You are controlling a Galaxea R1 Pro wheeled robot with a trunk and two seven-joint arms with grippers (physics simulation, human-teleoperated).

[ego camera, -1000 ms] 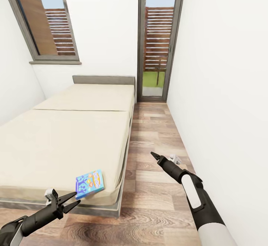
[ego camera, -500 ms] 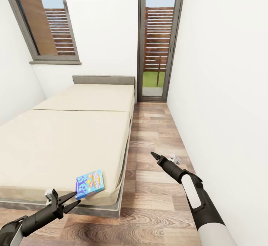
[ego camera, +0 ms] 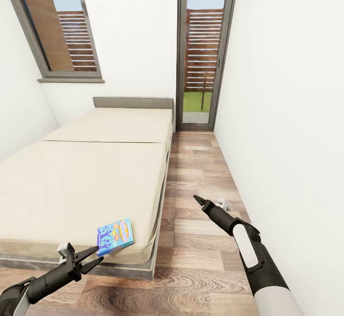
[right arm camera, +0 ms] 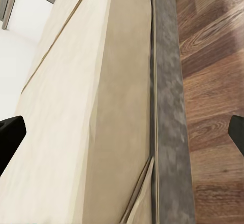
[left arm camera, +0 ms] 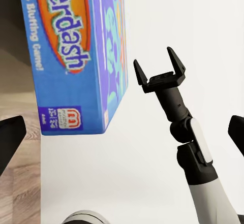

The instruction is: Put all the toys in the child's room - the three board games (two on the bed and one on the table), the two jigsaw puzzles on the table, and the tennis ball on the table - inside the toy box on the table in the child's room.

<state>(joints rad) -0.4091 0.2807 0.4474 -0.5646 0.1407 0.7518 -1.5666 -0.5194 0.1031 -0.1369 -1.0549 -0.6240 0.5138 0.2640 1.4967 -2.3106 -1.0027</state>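
Lying flat on the bed [ego camera: 86, 182], the blue board game [ego camera: 115, 236] sits at the mattress corner, about 7 o'clock in the head view. The left gripper [ego camera: 93, 256] waits just beside it, near 8 o'clock, jaws wide and empty. The right gripper [ego camera: 197, 199] hangs over the wood floor [ego camera: 200, 254] at 5 o'clock, jaws wide and empty too. This game is not picked up yet, so I think putting away is left to do.
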